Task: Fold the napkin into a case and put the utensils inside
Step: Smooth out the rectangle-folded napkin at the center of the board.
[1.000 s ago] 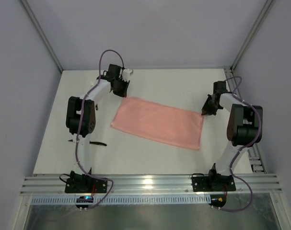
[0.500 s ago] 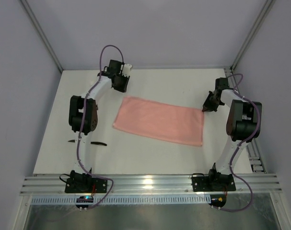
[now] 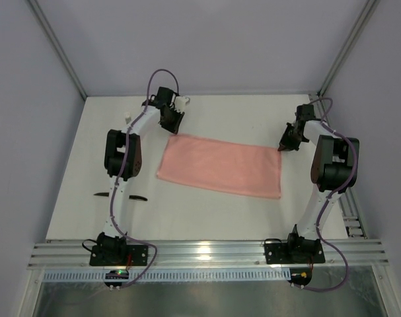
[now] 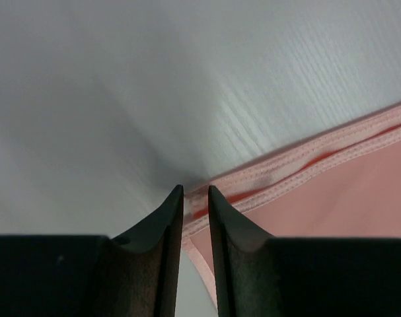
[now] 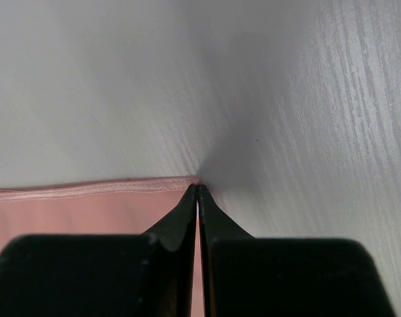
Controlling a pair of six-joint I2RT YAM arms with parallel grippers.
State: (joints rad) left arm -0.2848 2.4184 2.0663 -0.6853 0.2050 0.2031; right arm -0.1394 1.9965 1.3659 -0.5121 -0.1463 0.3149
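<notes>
The utensils (image 3: pixel 137 197), two slim black pieces, lie on the table (image 3: pixel 207 221) to the near left of the napkin (image 3: pixel 220 166) and well apart from it. They sit roughly end to end, and the left arm crosses above the gap between them.

The napkin lies flat as a long pink rectangle, its long sides running left to right, with the right end slightly nearer than the left. The left wrist view shows two stitched hems stacked at its edge, so it is doubled over.

At the napkin's far right corner, the right gripper (image 5: pixel 198 188) has its fingers pressed tight together on the cloth, and the hem runs straight into the tips.

At the napkin's far left corner, the left gripper (image 4: pixel 195 191) is down at the table with a narrow gap between its jaws. The corner shows in that gap. The close view is too blurred to tell whether either pad touches the cloth.
</notes>
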